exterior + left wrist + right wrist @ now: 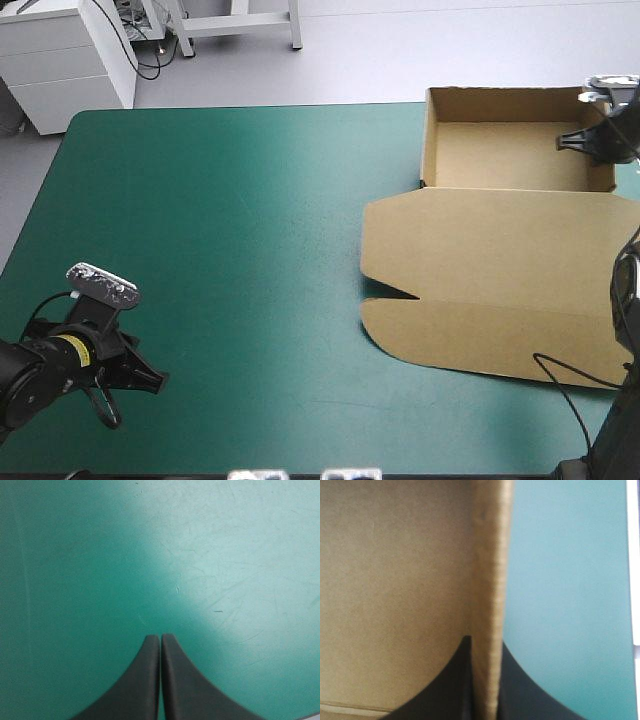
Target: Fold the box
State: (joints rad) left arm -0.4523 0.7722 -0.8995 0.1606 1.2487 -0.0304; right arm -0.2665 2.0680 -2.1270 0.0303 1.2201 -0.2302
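The brown box (pixel 500 240) lies at the table's right side as an open tray at the back with its lid (pixel 490 290) flat toward the front. My right gripper (pixel 600 138) is at the tray's right wall, shut on the box: in the right wrist view the wall's edge (pixel 490 605) runs up between the two black fingers (pixel 451 690), one inside the tray and one outside. My left gripper (pixel 150 378) hangs in the air near the table's front left corner, far from the box, shut with nothing in it (pixel 160 640).
Bare teal-green cover (pixel 230 230) stretches between the left gripper and the box. The tray stands close to the table's far edge and right edge. White cabinets (pixel 60 60) are beyond the far left corner.
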